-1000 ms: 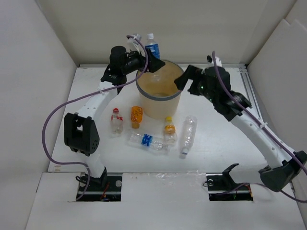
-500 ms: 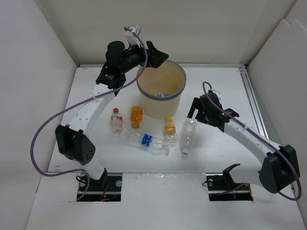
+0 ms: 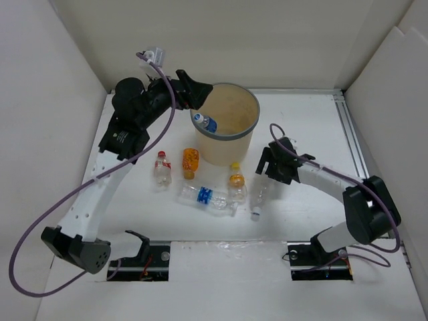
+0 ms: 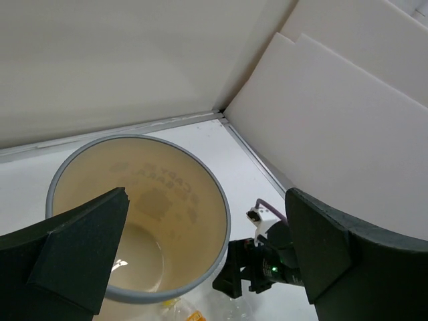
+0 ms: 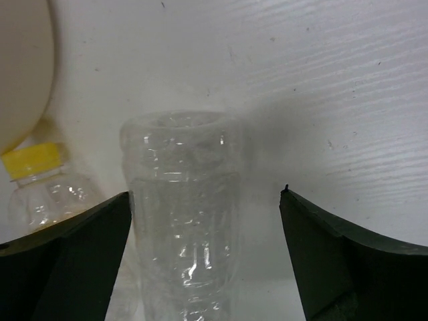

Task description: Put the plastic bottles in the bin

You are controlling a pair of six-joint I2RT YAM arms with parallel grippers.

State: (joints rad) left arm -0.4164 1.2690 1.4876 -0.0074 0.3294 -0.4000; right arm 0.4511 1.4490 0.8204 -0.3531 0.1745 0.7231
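The right claw is spread wide just over the clear bottle; it lies mid worktop, its long way pointing at the near edge; the left claw, spread too, hangs by the bin.

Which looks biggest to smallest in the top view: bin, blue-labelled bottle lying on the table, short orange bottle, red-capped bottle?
1. bin, by far.
2. blue-labelled bottle, lying on the table.
3. red-capped bottle and short orange bottle: they look about alike, so I am not ranking them.
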